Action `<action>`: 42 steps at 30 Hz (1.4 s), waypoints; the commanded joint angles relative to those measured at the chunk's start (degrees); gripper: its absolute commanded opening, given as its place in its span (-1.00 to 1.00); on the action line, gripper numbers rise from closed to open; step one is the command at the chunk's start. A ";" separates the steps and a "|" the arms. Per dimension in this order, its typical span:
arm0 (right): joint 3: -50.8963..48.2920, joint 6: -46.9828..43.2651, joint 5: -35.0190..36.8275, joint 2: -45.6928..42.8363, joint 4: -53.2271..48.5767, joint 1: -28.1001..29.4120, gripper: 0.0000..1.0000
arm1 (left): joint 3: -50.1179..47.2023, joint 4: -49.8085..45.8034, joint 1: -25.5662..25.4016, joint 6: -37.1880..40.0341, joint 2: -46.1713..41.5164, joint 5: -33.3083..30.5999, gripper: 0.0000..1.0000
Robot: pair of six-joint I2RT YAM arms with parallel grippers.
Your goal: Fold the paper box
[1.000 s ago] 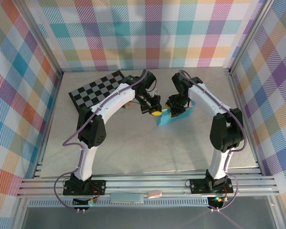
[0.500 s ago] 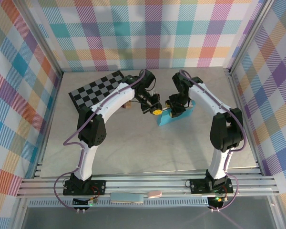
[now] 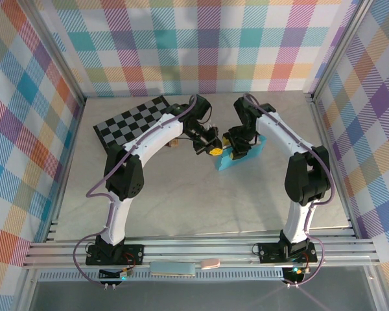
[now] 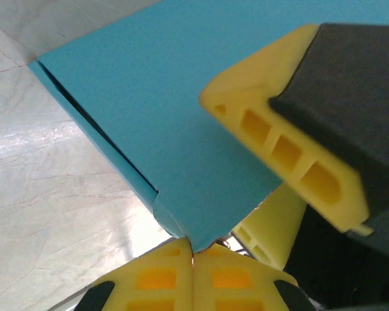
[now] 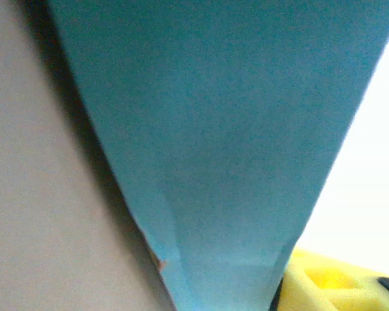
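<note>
My table (image 3: 181, 201) is pale veined stone with checked walls (image 3: 201, 45) around it. The black-and-grey checkerboard (image 3: 133, 120) lies flat at its far left. My left arm (image 3: 149, 139) and right arm (image 3: 288, 146) both reach in to the far middle, their wrists close together. The paper box (image 3: 233, 163) is there, just right of centre, a flat turquoise rectangle set at a slant, partly under my right wrist.

My right gripper (image 3: 236, 148) is over the box's near-left part. From the left wrist I see one yellow finger (image 4: 285, 162) above the card's face and the other (image 4: 272, 223) below its edge, so those jaws stand apart with the card between them.

My left gripper (image 3: 212, 150) is at the box's left corner, its pads (image 4: 162, 278) pressed flat together. The card's corner ends right at their seam, and I cannot tell whether it is nipped there.
</note>
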 commanded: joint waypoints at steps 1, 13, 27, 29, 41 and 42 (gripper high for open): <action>0.93 1.42 -2.21 1.30 -0.65 0.77 0.02 | -0.67 2.58 -0.05 -2.78 -0.04 -0.66 -1.00; -0.36 1.78 -3.04 1.48 -0.17 0.68 -0.08 | -4.23 9.33 1.62 -8.61 -2.17 2.52 -1.00; -0.01 -0.54 -5.68 2.53 -0.59 -1.08 0.11 | -5.51 10.89 2.83 -10.37 -3.39 5.78 -1.00; -0.07 -0.62 -5.29 2.28 -0.59 -1.17 0.17 | -5.76 10.59 2.77 -10.13 -3.42 5.81 -1.00; 0.38 -1.22 -5.58 2.22 -0.64 -1.32 0.15 | -7.49 15.05 2.76 -13.96 -4.93 7.21 -1.00; 0.37 -1.31 -5.83 2.35 -0.65 -1.41 0.14 | -8.32 16.34 2.76 -14.96 -5.23 7.45 -1.00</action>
